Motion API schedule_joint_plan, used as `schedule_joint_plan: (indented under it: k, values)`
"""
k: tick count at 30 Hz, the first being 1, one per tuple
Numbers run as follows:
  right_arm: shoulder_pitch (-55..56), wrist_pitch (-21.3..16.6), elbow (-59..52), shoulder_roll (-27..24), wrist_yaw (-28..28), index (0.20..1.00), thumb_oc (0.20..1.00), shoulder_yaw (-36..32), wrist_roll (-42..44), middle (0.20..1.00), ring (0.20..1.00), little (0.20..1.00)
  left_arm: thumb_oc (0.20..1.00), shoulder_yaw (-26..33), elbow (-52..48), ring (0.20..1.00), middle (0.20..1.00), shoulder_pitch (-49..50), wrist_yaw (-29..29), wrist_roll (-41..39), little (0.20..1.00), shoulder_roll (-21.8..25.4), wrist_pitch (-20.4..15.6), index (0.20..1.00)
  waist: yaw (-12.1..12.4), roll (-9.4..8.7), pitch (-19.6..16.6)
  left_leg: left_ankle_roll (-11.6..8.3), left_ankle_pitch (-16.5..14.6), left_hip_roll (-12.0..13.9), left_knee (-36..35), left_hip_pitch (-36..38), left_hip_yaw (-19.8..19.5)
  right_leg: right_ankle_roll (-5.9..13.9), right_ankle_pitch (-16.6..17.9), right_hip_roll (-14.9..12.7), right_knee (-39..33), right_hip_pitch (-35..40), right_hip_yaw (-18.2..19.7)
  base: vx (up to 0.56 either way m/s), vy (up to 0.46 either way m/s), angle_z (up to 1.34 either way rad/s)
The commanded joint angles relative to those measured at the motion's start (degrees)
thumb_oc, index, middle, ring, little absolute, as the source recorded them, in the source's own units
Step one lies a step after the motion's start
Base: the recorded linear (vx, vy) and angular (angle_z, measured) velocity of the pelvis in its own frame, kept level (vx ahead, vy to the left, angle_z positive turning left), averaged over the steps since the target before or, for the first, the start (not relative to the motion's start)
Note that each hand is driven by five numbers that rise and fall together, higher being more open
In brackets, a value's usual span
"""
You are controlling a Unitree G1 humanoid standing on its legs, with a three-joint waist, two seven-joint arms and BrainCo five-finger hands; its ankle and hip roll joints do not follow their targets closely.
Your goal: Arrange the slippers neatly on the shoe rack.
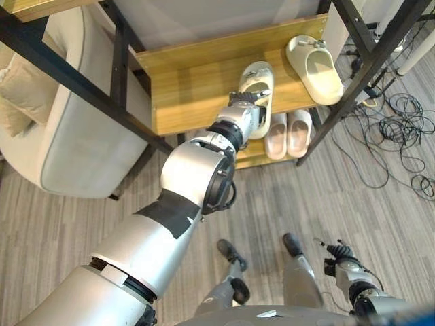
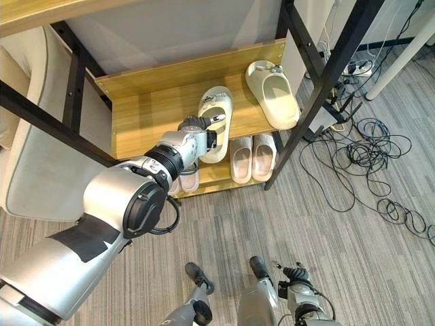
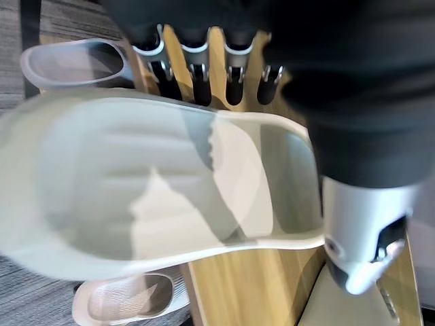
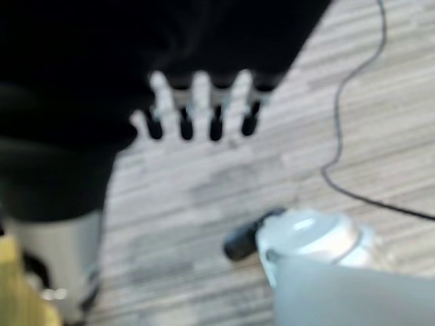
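Two cream slippers on wooden shelf (image 1: 183, 88): my left hand (image 1: 246, 112) grasps near slipper (image 1: 258, 85); other slipper (image 1: 315, 68) lies apart. Right hand (image 4: 197, 109) relaxed, empty.

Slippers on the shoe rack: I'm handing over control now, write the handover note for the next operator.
Left hand grips a cream slipper on the wooden shelf. Right hand hangs low, open, holding nothing. Second cream slipper already lies on the same shelf, further right, angled differently. Pink slippers sit paired on the lower shelf. Left: line up the held slipper beside its mate, then release.
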Motion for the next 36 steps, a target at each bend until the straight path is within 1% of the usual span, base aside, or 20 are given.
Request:
schedule_joint_plan:
  k: [1, 2, 5, 7, 12, 17, 23, 29, 36]
  values:
    - [-4.03, -0.97, 1.75, -3.1, -1.04, 1.0, 1.0, -1.84, 0.95, 1.0, 1.0, 1.0, 1.0, 5.15, 5.01, 1.0, 1.0, -3.91, -1.72, 3.3, 1.0, 0.23, 0.04, 1.0, 0.88, 3.4, 3.88, -4.84, -7.96, -2.37, 0.28, 11.83, -1.03, -4.74, 0.82, 4.4, -2.87, 1.62, 1.89, -0.01, -0.048, 0.04]
    - [-4.09, -0.83, 1.92, -3.16, -0.95, 1.0, 1.0, -2.16, 1.3, 1.0, 1.0, 1.0, 1.0, 6.01, 5.08, 1.0, 1.0, -1.57, -3.05, 4.31, 1.0, -1.9, 0.6, 1.0, 0.95, 3.2, 3.63, -5.01, -7.87, -2.27, 0.28, 11.89, -1.36, -4.84, 0.84, 4.49, -2.76, 1.72, 1.56, 0.0, -0.034, 0.04]
    - [-4.83, -0.71, 2.21, -3.56, -0.54, 1.0, 1.0, -2.45, 1.84, 1.0, 1.0, 1.0, 1.0, 7.03, 4.46, 1.0, 1.0, -0.38, -3.1, 4.89, 1.0, -2.95, 0.65, 1.0, 0.96, 2.88, 3.43, -5.19, -7.7, -2.28, 0.28, 11.72, -1.53, -4.85, 1.12, 4.49, -2.93, 1.69, 1.34, -0.02, -0.043, 0.05]
    - [-5.74, -0.65, 2.67, -3.72, -0.37, 1.0, 1.0, -2.42, 2.04, 1.0, 1.0, 1.0, 1.0, 9.26, 4.36, 1.0, 1.0, 1.17, -3.21, 3.87, 1.0, -3.8, 0.53, 1.0, 0.82, 2.54, 3.62, -5.23, -7.7, -2.27, 0.28, 11.6, -1.27, -4.82, 1.44, 4.62, -2.94, 1.25, 1.43, -0.03, -0.021, 0.01]
    - [-6.42, -0.77, 3.23, -4.09, -0.23, 1.0, 1.0, -2.46, 2.23, 1.0, 1.0, 1.0, 1.0, 11.95, 4.05, 1.0, 1.0, 2.42, -3.33, 2.1, 1.0, -4.76, 0.34, 1.0, 0.49, 2.38, 3.93, -5.24, -7.82, -2.27, 0.28, 11.5, -0.99, -4.81, 1.57, 4.88, -2.4, 0.53, 1.96, -0.01, -0.003, 0.0]
    - [-7.01, -0.72, 4.48, -4.85, -0.23, 1.0, 1.0, -2.7, 2.24, 1.0, 1.0, 1.0, 1.0, 14.81, 2.69, 1.0, 1.0, 2.75, -4.83, -0.3, 1.0, -6.87, -0.21, 1.0, 0.29, 2.59, 4.07, -5.2, -7.98, -2.34, 0.28, 11.67, -0.73, -4.71, 1.55, 4.91, -1.79, 0.04, 2.23, 0.0, 0.0, 0.0]
    - [-7.66, -0.56, 5.39, -5.65, 0.04, 1.0, 1.0, -2.65, 2.24, 1.0, 1.0, 1.0, 1.0, 17.7, -0.09, 1.0, 1.0, 0.48, -5.76, -4.33, 1.0, -8.28, -1.97, 1.0, -0.18, 3.1, 4.48, -5.14, -8.03, -2.45, 0.28, 11.82, -0.33, -4.51, 1.32, 4.95, -1.27, -0.36, 2.68, 0.0, 0.0, 0.0]
    - [-8.82, -0.58, 5.83, -6.17, -0.04, 1.0, 1.0, -2.51, 2.05, 1.0, 1.0, 1.0, 1.0, 18.92, -1.65, 1.0, 1.0, -1.1, -7.22, -6.96, 1.0, -9.37, -2.92, 1.0, -0.42, 3.65, 5.01, -5.13, -8.17, -2.63, 0.28, 11.85, -0.02, -4.4, 1.21, 4.93, -0.85, -0.7, 3.05, 0.0, 0.011, -0.03]
    - [-10.33, -0.13, 6.38, -6.7, -0.22, 1.0, 1.0, -2.3, 2.07, 1.0, 1.0, 1.0, 1.0, 20.05, -3.49, 1.0, 1.0, -3.82, -6.9, -10.01, 1.0, -9.71, -4.75, 1.0, -1.03, 4.13, 5.67, -5.07, -8.36, -2.83, 0.28, 12.18, 0.59, -4.35, 1.08, 4.84, -0.36, -0.97, 3.53, 0.01, 0.005, -0.02]
